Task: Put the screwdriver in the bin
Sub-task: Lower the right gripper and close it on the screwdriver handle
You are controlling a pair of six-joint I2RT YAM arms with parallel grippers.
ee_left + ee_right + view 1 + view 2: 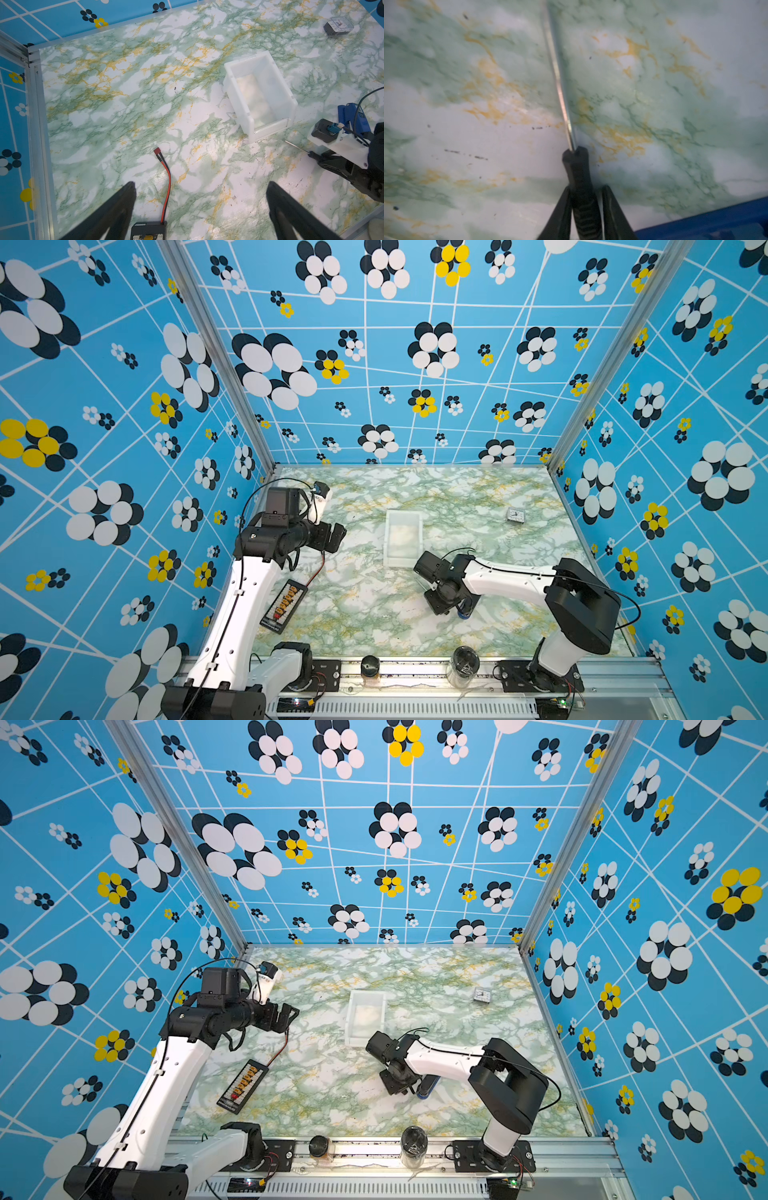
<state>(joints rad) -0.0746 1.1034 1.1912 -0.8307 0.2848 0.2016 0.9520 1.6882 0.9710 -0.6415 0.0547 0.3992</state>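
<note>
Bin (238, 99) sits near right tool (585, 188) gripping screwdriver (578, 166), left tool (201, 184) spread wide.

Blue flowered walls (124, 406) enclose a green and yellow marbled surface (365, 614). Toward the surface's far right corner sits a small square clock (515, 514). By its left edge lies a black board (284, 605) with yellow parts, a red and black lead (319, 570) trailing from it. A blue tool (428, 1088) lies right of the surface's middle. Just off its near edge stand a dark-lidded jar (370, 667) and a clear jar (463, 664)
</note>
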